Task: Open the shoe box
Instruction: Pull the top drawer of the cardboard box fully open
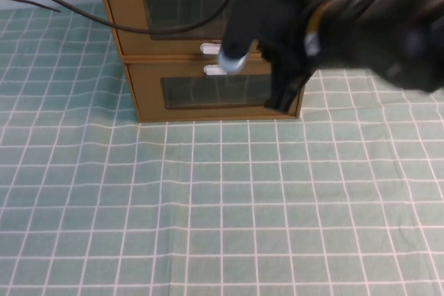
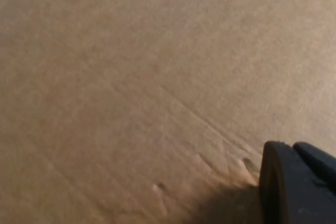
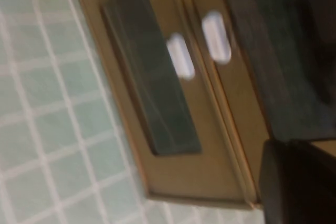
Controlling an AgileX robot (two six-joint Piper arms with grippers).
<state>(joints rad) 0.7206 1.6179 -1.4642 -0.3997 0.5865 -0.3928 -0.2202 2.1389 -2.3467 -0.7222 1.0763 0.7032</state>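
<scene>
High view puts your right gripper (image 1: 283, 95), jaws together and empty, just in front of the brown cardboard windowed shoe box (image 1: 201, 95), beside its white oval handle (image 1: 215, 69). Your left gripper (image 2: 296, 184) sits against plain cardboard, and you cannot tell its state. Closed jaws could miss the handle and shove the box back.

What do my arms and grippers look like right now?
Right gripper, before the shoe box, and its arm are bulky black, with an amber wrist band and a black cable. Left gripper, against brown cardboard, shows a rounded black edge.
</scene>
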